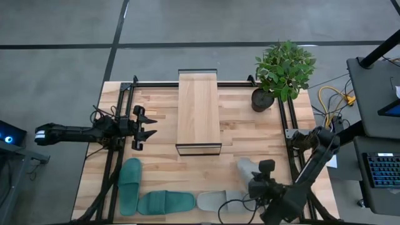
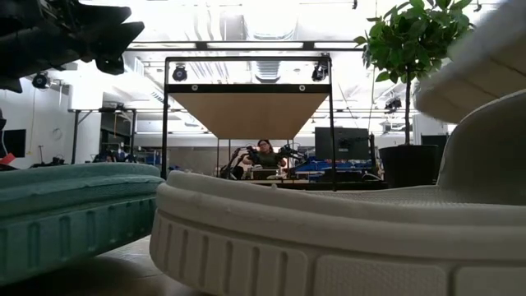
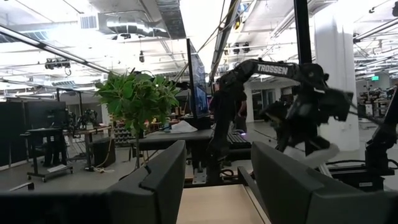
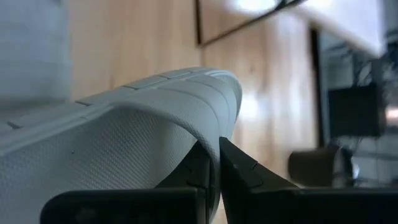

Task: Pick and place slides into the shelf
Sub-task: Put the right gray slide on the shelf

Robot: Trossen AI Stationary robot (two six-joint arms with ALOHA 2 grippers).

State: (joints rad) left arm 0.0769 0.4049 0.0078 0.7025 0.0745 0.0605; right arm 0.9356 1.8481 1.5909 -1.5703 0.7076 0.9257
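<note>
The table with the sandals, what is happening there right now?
The right pincer is shut on the sole edge of one pale grey-white foam slide near the table's front right. The other grey-white slide and the two teal green foam slides lie along the front edge. The long wood-topped shelf holds no slide yet. The left pincer waits open beside the shelf.

Illumination was bright and even, supplied by overhead ceiling fixtures (image 2: pixel 271 33), which glared to white in the low view. Shadows on the tabletop (image 1: pixel 156 156) were soft. The lifted pale slide (image 2: pixel 329 238) was blurred in the low view, and the right wrist view's background was defocused.
</note>
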